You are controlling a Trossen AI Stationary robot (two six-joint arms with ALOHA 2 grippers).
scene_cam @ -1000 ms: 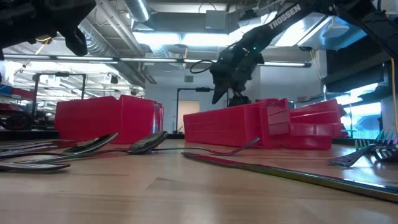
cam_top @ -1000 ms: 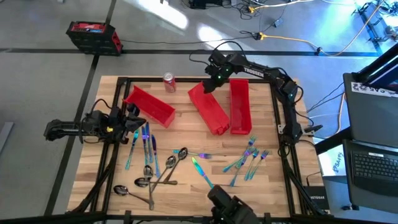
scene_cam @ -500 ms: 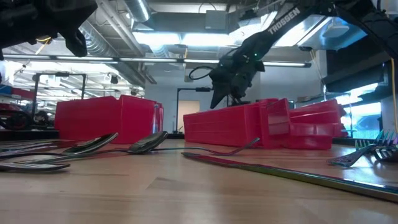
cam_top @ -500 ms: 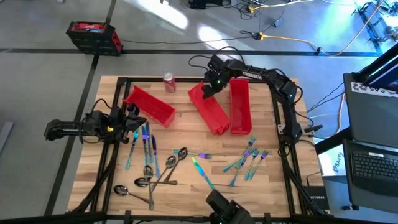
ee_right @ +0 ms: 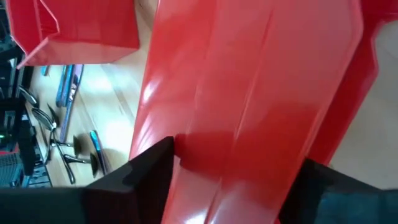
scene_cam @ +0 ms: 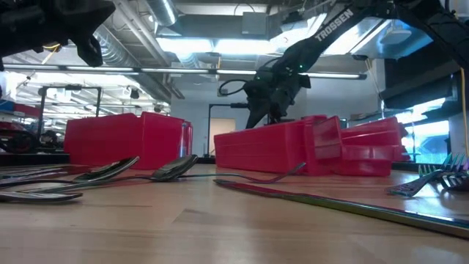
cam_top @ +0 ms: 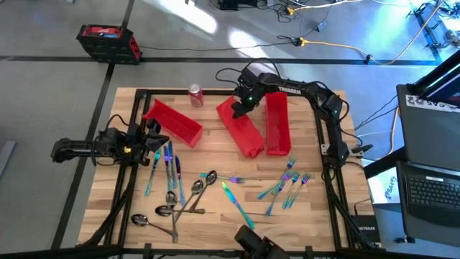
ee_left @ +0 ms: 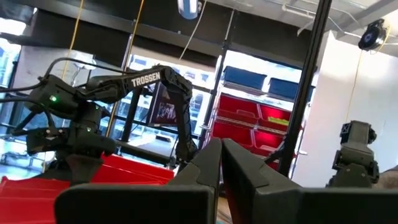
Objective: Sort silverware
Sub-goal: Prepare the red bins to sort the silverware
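Left gripper (cam_top: 155,139) sits parked at the left table edge, fingers (ee_left: 211,163) pressed together, nothing in them. Just ahead of its tips lie the teal-blue knives (cam_top: 169,164); past those, the dark spoons (cam_top: 171,201), thin metal with rounded bowls, lying flat on the pale wood.

Beyond that arm, a red bin (cam_top: 172,122), long smooth plastic, open on top. Nearer the other arm, the middle bin (cam_top: 243,126) lies askew, and here's the action: the right gripper (cam_top: 241,105) is down over its far end. In the wrist view one finger (ee_right: 146,165) shows against the bin's outer wall and the other at its opposite side, so the jaws straddle the bin's end, apart; whether they pinch it yet, I cannot tell.

My read: it's lining up this bin. Best to clamp squarely on the wall, since glossy plastic can slip, then swing it gently parallel to the third bin (cam_top: 277,122) alongside, without shoving that one.

Well short of this gripper, toward the near edge, the forks (cam_top: 291,183) lie fanned, iridescent and slim. Nothing is sorted yet.
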